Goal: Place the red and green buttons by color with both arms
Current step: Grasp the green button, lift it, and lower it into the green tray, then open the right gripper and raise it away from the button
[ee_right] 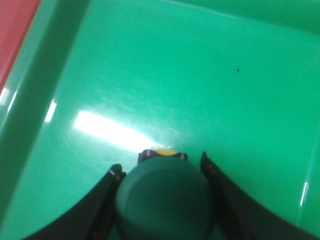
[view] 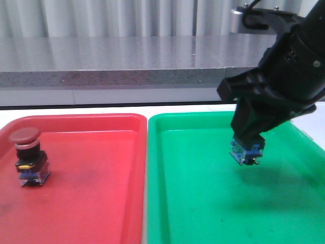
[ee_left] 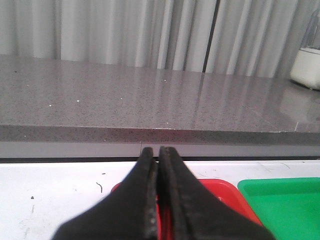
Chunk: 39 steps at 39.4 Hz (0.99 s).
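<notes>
While the red button (view: 29,157) stands upright on the red tray (view: 91,193), well to the left of the right gripper (view: 247,151), the left gripper (ee_left: 159,200) shows its jaws pressed together on nothing. The green button (ee_right: 166,202) is clamped between the right jaws, hanging apart from the green tray (view: 203,203) directly beneath. Judged light, rigid and smooth-capped, it is best held at the collar under the cap.
</notes>
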Each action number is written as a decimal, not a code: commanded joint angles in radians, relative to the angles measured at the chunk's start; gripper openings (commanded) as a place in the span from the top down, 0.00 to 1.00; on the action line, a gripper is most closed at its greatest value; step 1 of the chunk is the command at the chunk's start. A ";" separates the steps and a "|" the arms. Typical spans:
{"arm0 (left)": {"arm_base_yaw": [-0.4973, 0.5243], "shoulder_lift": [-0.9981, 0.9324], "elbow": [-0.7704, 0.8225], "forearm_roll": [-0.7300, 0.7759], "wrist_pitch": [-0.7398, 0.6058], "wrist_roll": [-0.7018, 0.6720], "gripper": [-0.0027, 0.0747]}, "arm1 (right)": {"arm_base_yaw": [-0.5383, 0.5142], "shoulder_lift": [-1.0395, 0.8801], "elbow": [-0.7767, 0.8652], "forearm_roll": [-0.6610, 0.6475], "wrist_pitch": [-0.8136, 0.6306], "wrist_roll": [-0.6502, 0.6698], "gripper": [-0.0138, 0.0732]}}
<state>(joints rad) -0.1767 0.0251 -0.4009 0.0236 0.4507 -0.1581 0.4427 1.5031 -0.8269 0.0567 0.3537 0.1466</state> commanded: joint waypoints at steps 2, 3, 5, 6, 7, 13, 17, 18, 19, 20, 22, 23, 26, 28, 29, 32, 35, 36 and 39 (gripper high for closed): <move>0.000 0.013 -0.024 0.000 -0.079 -0.010 0.99 | 0.000 0.020 -0.022 -0.028 -0.066 -0.011 0.65; 0.000 0.013 -0.024 0.000 -0.079 -0.010 0.99 | 0.000 0.027 -0.022 -0.031 -0.072 -0.011 0.65; 0.000 0.013 -0.024 0.000 -0.079 -0.010 0.99 | 0.000 0.039 -0.022 -0.031 -0.077 -0.011 0.65; 0.000 0.013 -0.024 0.000 -0.079 -0.010 0.99 | 0.000 0.042 -0.022 -0.031 -0.077 -0.011 0.64; 0.000 0.013 -0.024 0.000 -0.079 -0.010 0.99 | 0.000 0.044 -0.022 -0.031 -0.077 -0.011 0.64; 0.000 0.013 -0.024 0.000 -0.079 -0.010 0.99 | 0.000 0.045 -0.022 -0.030 -0.069 -0.010 0.52; 0.000 0.013 -0.024 0.000 -0.079 -0.010 0.99 | 0.000 0.045 -0.022 -0.030 -0.058 -0.010 0.34; 0.000 0.013 -0.024 0.000 -0.079 -0.010 0.99 | 0.000 0.045 -0.022 -0.030 -0.056 -0.010 0.29; 0.000 0.013 -0.024 0.000 -0.079 -0.010 0.99 | 0.000 0.044 -0.022 -0.030 -0.055 -0.010 0.26; 0.000 0.013 -0.024 0.000 -0.079 -0.010 0.99 | 0.000 0.041 -0.022 -0.030 -0.054 -0.010 0.23; 0.000 0.013 -0.024 0.000 -0.079 -0.010 0.99 | 0.000 0.032 -0.022 -0.030 -0.054 -0.010 0.18; 0.000 0.013 -0.024 0.000 -0.079 -0.010 0.99 | 0.000 0.023 -0.022 -0.030 -0.054 -0.010 0.16; 0.000 0.013 -0.024 0.000 -0.079 -0.010 0.99 | 0.000 -0.009 -0.022 -0.030 -0.052 -0.010 0.16; 0.000 0.013 -0.024 0.000 -0.079 -0.010 0.99 | 0.000 -0.041 -0.022 -0.030 -0.049 -0.010 0.16; 0.000 0.013 -0.024 0.000 -0.079 -0.010 0.99 | 0.000 -0.061 -0.022 -0.030 -0.049 -0.010 0.16; 0.000 0.013 -0.024 0.000 -0.079 -0.010 0.99 | 0.000 -0.112 -0.022 -0.030 -0.047 -0.010 0.19; 0.000 0.013 -0.024 0.000 -0.079 -0.010 0.99 | -0.002 -0.160 -0.022 -0.032 -0.047 -0.010 0.30; 0.000 0.013 -0.024 0.000 -0.079 -0.010 0.99 | -0.006 -0.177 -0.023 -0.032 -0.046 -0.010 0.36; 0.000 0.013 -0.024 0.000 -0.079 -0.010 0.99 | -0.025 -0.219 -0.026 -0.032 -0.039 -0.010 0.56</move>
<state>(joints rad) -0.1767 0.0251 -0.4009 0.0236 0.4507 -0.1581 0.4374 1.3566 -0.8269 0.0341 0.3494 0.1466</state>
